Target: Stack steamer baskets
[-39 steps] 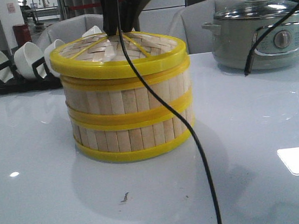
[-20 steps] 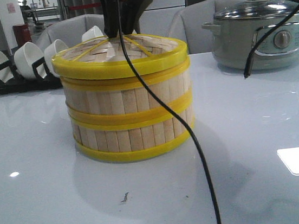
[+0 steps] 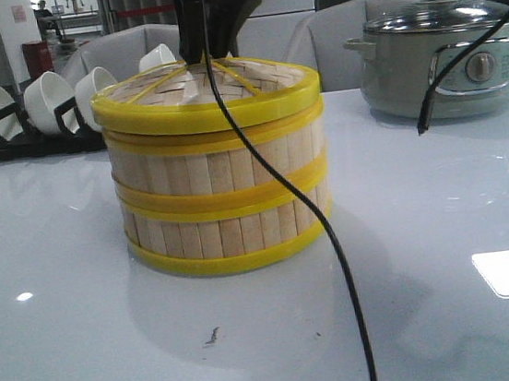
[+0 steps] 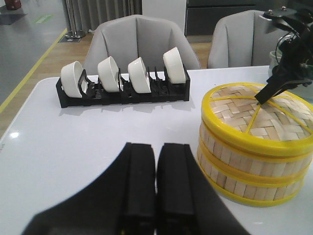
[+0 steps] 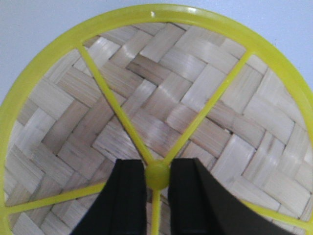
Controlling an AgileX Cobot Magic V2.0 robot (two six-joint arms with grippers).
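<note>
Gripping yellow knob (image 5: 157,175) of woven lid (image 3: 205,90), right tool (image 5: 157,177) sits atop 2 stacked steamer baskets (image 3: 223,199) mid-surface (image 3: 60,270). Left tool (image 4: 155,183) narrow, fingers nearly touching, empty, near baskets.

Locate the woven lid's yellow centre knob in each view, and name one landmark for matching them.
Front view: the knob is hidden behind the right pincer above the lid.
Left wrist view: hidden too, under the right pincer's tip, where the yellow spokes meet on the stack of steamer baskets.
Right wrist view: knob low in the middle, between the pincer fingers.
Shared landmark: the lid's yellow rim.
</note>
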